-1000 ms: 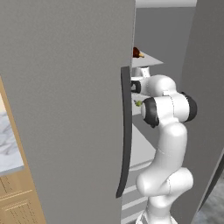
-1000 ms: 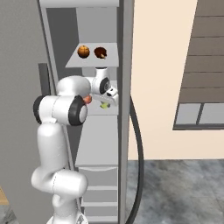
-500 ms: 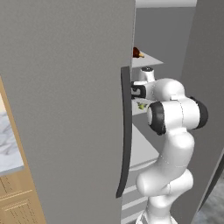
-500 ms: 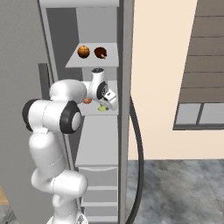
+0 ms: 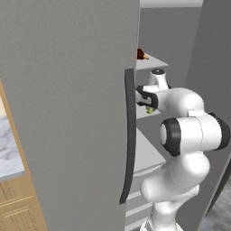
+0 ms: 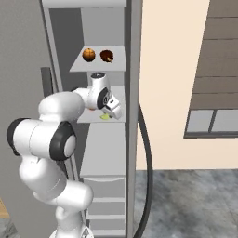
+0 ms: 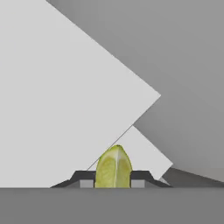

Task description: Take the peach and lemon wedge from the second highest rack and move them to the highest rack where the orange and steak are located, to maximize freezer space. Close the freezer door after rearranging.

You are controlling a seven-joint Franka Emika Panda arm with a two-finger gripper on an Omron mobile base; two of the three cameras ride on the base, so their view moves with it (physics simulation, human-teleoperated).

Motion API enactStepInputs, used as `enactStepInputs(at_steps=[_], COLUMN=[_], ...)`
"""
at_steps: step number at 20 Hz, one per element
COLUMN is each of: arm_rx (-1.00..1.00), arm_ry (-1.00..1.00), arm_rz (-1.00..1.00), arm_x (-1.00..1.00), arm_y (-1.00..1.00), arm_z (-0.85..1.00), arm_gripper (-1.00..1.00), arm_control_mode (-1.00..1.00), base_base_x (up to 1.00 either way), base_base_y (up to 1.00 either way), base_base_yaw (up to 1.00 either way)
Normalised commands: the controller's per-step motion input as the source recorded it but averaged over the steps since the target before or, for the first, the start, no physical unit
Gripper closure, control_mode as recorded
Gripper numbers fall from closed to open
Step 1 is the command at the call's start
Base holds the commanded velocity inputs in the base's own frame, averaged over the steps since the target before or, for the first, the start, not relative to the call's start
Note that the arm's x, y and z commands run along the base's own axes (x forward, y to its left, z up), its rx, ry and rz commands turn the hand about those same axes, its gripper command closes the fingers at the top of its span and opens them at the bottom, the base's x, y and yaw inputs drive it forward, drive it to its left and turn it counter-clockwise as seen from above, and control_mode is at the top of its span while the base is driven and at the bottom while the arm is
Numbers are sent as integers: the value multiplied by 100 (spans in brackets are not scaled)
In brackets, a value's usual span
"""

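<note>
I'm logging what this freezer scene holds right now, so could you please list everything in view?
Round dark-lined orange fruit: one, orange, on the top shelf, left of the meat.
Dark red-brown steak lump: one, brown-red, on the top shelf, right of the orange.
Thin pale grey top shelf plate: one, pale grey, highest in the freezer.
Yellow-green lemon wedge: one, yellow-green, between the finger tips, over the second shelf.
Reddish round peach: one, red-orange, a sliver behind the hand on the second shelf.
Pale grey second shelf: one, below the top shelf.
Tall grey freezer door with curved dark handle: one, grey, swung open.
Gripper: one, dark tips, shut on the lemon wedge.
</note>
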Motion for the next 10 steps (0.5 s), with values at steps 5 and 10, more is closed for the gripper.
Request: enactStepInputs(at_steps=[5,10], arm_rx=[0,0], arm_ry=[-4,-11], arm_rz=[0,0], arm_x=[-43,-30], arm_y=[-1,0], arm_z=[58,64], arm_gripper=[100,100], arm_control_mode=[-100,-100], base_base_x=[0,0], base_base_y=[0,0], base_base_yaw=[0,0])
